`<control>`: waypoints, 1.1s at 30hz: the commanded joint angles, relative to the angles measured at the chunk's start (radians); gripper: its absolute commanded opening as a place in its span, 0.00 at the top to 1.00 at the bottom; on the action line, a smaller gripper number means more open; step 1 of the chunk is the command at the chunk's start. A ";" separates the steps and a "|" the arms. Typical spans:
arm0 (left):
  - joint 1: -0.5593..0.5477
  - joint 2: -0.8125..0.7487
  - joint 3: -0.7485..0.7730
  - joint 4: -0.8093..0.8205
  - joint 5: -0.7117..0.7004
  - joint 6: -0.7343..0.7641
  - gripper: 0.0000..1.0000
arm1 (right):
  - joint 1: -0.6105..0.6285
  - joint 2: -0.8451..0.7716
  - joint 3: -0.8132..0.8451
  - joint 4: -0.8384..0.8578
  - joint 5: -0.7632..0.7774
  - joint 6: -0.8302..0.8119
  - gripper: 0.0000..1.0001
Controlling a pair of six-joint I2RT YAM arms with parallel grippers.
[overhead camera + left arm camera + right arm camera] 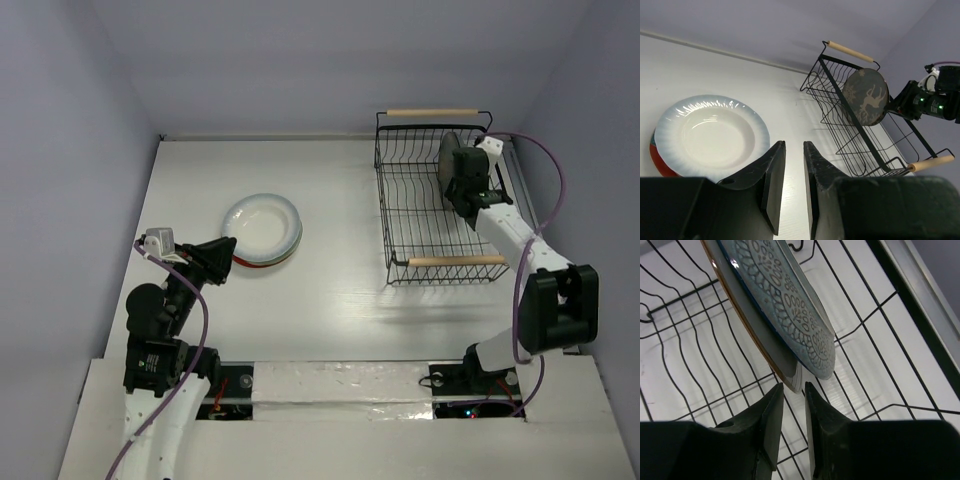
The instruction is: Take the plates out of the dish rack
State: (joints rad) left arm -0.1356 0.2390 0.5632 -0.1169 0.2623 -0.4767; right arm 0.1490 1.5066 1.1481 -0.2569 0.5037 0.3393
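The black wire dish rack (405, 215) stands at the back right. Two plates stand on edge in it: the grey deer plate (866, 97) and, right beside it, the blue floral plate (785, 305). My right gripper (794, 389) is inside the rack, narrowly open, its fingertips right under the lower rims of both plates. The grey plate's rim (790, 375) dips just between the tips. On the table left of centre lies the white plate (262, 225) on top of the red plate (659, 160). My left gripper (228, 249) hovers at the stack's near-left edge, slightly open and holding nothing.
The rack has wooden rod handles at its far end (432, 112) and near end (456, 260). Purple walls close in the table on three sides. The right arm's purple cable (548, 170) loops beside the rack.
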 commanded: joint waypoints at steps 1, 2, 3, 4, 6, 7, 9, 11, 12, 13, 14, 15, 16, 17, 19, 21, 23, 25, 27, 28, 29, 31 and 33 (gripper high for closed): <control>-0.002 0.010 0.012 0.045 0.017 0.003 0.81 | -0.011 -0.092 -0.013 0.051 -0.001 0.010 0.71; -0.002 0.011 0.012 0.045 0.017 0.003 0.81 | -0.011 -0.107 -0.013 0.051 0.007 0.012 0.71; -0.002 0.011 0.012 0.046 0.017 0.003 0.81 | -0.011 -0.115 -0.007 0.048 0.006 0.012 0.71; -0.002 0.011 0.014 0.045 0.017 0.003 0.81 | -0.011 -0.121 -0.004 0.048 -0.001 0.013 0.71; -0.002 0.010 0.014 0.043 0.015 0.003 0.81 | -0.011 -0.138 0.002 0.050 -0.040 0.017 0.71; -0.002 0.011 0.012 0.043 0.014 0.001 0.81 | -0.011 -0.141 0.013 0.056 -0.057 0.015 0.71; -0.002 0.010 0.012 0.043 0.012 0.001 0.81 | -0.011 -0.129 0.031 0.042 -0.091 0.014 0.68; -0.002 0.008 0.012 0.042 0.009 0.003 0.81 | -0.011 -0.088 0.074 0.013 -0.091 0.006 0.65; -0.002 0.006 0.014 0.042 0.011 0.003 0.81 | -0.011 -0.077 0.081 0.010 -0.090 0.003 0.64; -0.002 0.006 0.012 0.040 0.011 0.003 0.81 | -0.011 -0.069 0.084 0.011 -0.087 0.001 0.64; -0.002 0.006 0.012 0.042 0.011 0.003 0.81 | -0.011 -0.063 0.082 0.018 -0.085 0.001 0.64; -0.002 0.005 0.012 0.042 0.011 0.003 0.81 | -0.011 -0.059 0.081 0.022 -0.085 0.001 0.63; -0.002 0.006 0.012 0.042 0.011 0.003 0.81 | -0.011 -0.052 0.082 0.027 -0.090 0.003 0.63; -0.002 0.006 0.012 0.042 0.011 0.001 0.81 | -0.011 -0.051 0.082 0.031 -0.105 0.003 0.63; -0.002 0.008 0.012 0.042 0.009 0.003 0.81 | -0.011 -0.042 0.090 0.038 -0.116 0.001 0.63; -0.002 0.006 0.014 0.042 0.009 0.003 0.81 | -0.011 -0.031 0.108 0.031 -0.110 -0.006 0.63; -0.002 0.006 0.012 0.042 0.009 0.001 0.81 | -0.011 -0.010 0.128 0.013 -0.085 -0.019 0.63; -0.002 0.006 0.012 0.040 0.009 0.003 0.81 | -0.011 0.003 0.148 0.004 -0.074 -0.026 0.63; -0.002 0.008 0.012 0.042 0.008 0.003 0.81 | -0.011 0.027 0.156 0.004 -0.060 -0.034 0.63; -0.002 0.008 0.014 0.042 0.009 0.003 0.81 | -0.011 0.038 0.162 0.001 -0.060 -0.034 0.63; -0.002 0.008 0.014 0.043 0.009 0.003 0.81 | -0.011 0.049 0.167 -0.001 -0.029 -0.040 0.63; -0.002 0.010 0.012 0.042 0.008 0.003 0.81 | -0.011 0.078 0.174 -0.005 -0.001 -0.049 0.63; -0.002 0.013 0.014 0.042 0.011 0.004 0.81 | -0.011 0.095 0.188 -0.013 0.022 -0.057 0.64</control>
State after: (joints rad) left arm -0.1356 0.2394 0.5632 -0.1169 0.2619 -0.4770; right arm 0.1440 1.5768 1.2892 -0.2626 0.4568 0.3111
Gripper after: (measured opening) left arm 0.190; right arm 0.366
